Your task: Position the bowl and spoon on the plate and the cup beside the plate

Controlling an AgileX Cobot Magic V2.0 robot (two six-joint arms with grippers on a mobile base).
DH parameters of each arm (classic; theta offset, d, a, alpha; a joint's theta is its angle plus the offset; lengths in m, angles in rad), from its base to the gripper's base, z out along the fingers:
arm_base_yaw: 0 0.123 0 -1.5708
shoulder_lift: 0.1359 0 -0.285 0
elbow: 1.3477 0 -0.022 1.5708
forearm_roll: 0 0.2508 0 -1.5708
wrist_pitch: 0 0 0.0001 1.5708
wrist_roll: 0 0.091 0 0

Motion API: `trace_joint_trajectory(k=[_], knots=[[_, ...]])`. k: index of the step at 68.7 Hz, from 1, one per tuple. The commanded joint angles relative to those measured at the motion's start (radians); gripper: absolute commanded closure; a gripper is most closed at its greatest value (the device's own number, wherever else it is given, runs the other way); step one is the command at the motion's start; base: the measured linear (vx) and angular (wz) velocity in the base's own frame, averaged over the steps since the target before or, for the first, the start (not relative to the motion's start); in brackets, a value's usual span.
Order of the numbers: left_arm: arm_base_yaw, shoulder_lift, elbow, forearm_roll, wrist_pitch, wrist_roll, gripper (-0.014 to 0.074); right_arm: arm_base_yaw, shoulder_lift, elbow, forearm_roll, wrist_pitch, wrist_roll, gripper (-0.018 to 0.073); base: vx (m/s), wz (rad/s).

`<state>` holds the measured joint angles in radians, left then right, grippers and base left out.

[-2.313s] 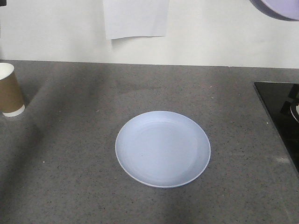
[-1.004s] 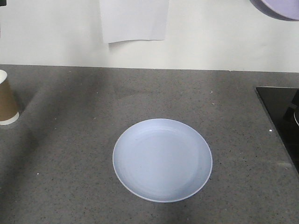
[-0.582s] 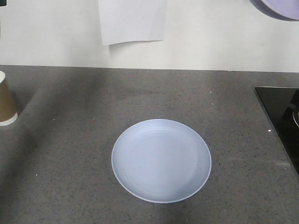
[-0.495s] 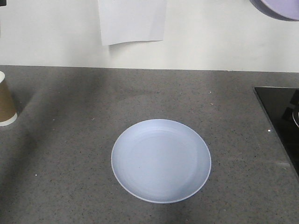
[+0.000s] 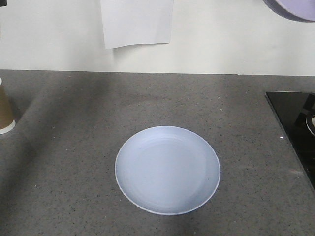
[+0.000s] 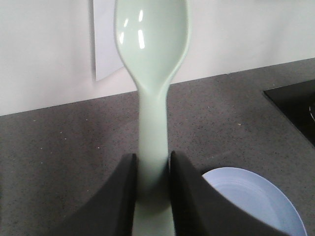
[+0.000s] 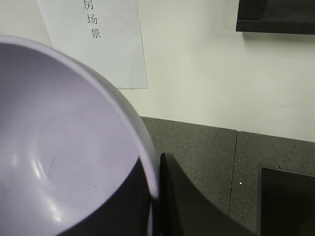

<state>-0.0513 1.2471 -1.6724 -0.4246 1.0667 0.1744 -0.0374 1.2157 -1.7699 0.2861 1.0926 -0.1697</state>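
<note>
While the plate (image 5: 167, 169) sits bare mid-countertop (image 5: 74, 172) and the cup (image 5: 5, 110) stands upright, well apart at the front view's left edge, the left gripper (image 6: 153, 161) is clamped on the handle of the spoon (image 6: 151, 73), scoop pointing up. Right gripper (image 7: 153, 197) is pinching the rim of the bowl (image 7: 59, 147), held up in the air near the wall.
</note>
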Motion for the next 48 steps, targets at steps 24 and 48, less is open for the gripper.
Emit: trace_joint_trajectory(k=[24,48], knots=[[-0.002,-0.019,-0.027,-0.033,-0.06,0.001,0.0603,-0.005,-0.018,-0.026,0.016,-0.071,0.001,0.0569,0.01,-0.02],[-0.002,-0.019,-0.027,-0.033,-0.06,0.001,0.0603,-0.005,-0.018,-0.026,0.016,-0.071,0.001,0.0569,0.0,0.0]])
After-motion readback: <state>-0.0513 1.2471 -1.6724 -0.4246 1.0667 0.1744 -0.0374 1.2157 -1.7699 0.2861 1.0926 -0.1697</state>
